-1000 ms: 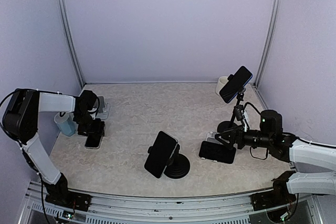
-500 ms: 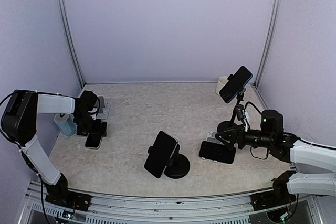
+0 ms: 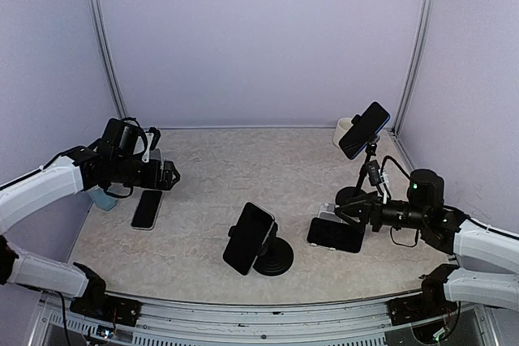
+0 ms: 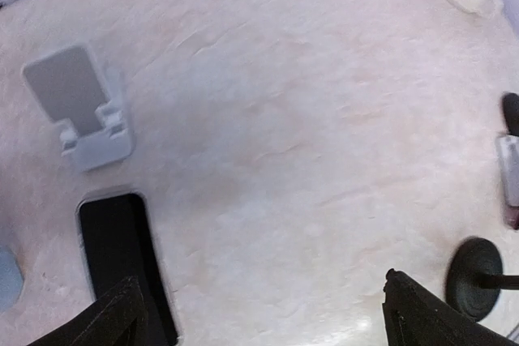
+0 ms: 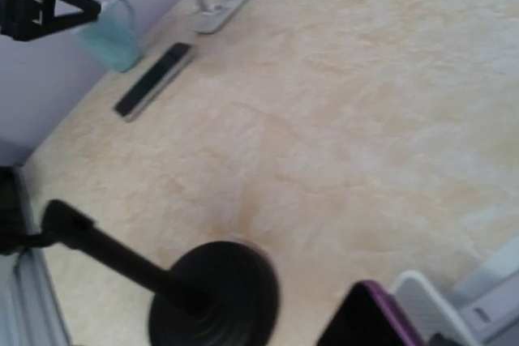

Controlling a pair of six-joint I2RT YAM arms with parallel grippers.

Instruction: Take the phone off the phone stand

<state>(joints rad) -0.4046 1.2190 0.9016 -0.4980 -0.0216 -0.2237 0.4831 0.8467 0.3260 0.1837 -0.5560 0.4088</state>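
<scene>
Beige, mottled table (image 3: 211, 168) with lilac walls around it is what I have on screen. My left gripper (image 3: 169, 176) is held up over the left side, and in its wrist view the two fingers (image 4: 122, 318) stand wide apart at the bottom corners with nothing between them. I cannot see them touching anything.

Below it, the phone (image 4: 122, 261) lies flat on the table, screen up, off the phone stand (image 4: 85, 111). That small white stand sits just beyond the phone's far end, its backrest bare. A blue cup (image 3: 101, 194) stands near the left wall beside them.

On the other side, my right gripper (image 3: 345, 213) points left, raised and close to a second phone (image 3: 334, 235) propped on a white holder (image 5: 430, 297). Its wrist view does not show the fingers, so I cannot tell how they stand. A third phone (image 3: 249, 238) leans on a black round-based mount (image 3: 274, 258) mid-table, and a fourth (image 3: 364, 130) sits high on a tripod at the back right.
</scene>
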